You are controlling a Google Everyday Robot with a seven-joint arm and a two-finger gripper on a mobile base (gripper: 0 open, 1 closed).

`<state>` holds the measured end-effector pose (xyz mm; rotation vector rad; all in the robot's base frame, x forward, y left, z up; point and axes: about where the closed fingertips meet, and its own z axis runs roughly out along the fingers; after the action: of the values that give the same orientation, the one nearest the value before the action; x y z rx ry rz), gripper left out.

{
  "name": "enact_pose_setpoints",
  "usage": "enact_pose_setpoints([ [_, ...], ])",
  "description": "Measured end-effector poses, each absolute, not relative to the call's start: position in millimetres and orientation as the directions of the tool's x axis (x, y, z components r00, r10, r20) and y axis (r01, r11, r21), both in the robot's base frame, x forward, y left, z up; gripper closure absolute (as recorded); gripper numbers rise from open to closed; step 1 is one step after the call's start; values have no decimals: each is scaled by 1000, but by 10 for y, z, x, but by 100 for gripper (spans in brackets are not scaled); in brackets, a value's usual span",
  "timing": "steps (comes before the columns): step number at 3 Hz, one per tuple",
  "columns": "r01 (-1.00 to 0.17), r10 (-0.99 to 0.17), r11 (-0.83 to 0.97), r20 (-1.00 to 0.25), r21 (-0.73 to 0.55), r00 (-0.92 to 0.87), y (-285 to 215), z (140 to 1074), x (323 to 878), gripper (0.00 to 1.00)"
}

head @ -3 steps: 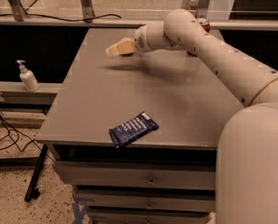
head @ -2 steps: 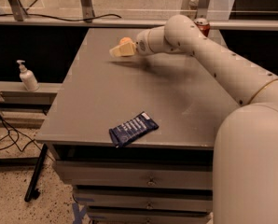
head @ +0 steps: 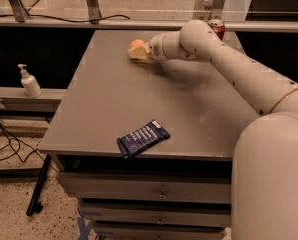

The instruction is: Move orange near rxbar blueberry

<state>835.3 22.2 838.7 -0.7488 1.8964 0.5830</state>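
**Grey table (head: 114, 99), arm (head: 239, 69) stretched to its far side**

Speckled floor and a low ledge fill the left edge of the view. A white pump bottle (head: 29, 81) stands upright on the ledge, and black cables (head: 1, 149) trail over the floor below it. The table has a flat grey top, and drawers (head: 159, 189) show under its front edge.

The rxbar blueberry (head: 143, 138) lies flat near the front edge, a little left of the middle. It is a dark blue wrapper with pale lettering, turned at a slant.

The orange (head: 137, 44) is well apart from it, toward the back of the table. Only a small rounded patch of its skin shows. The gripper (head: 135, 54) is right against the orange, low over the tabletop and pointing left. Whether it has hold of the fruit or is only beside it cannot be told.

From the gripper the pale arm runs right and toward the camera, ending in the bulky body at the lower right. Behind the arm's upper bend, the top of a red can (head: 217, 28) shows at the table's back edge.
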Motion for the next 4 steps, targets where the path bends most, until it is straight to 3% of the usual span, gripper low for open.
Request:
enact_pose_setpoints([
  [1,-728,-233,682,-921,74,-311,64,8612,8169,87],
  [2,-777,-231,627,-938,62,-260,-90,8894,7714,100],
  [4,-885,-289,465,-945,3,-155,-455,8951,6389,100],
])
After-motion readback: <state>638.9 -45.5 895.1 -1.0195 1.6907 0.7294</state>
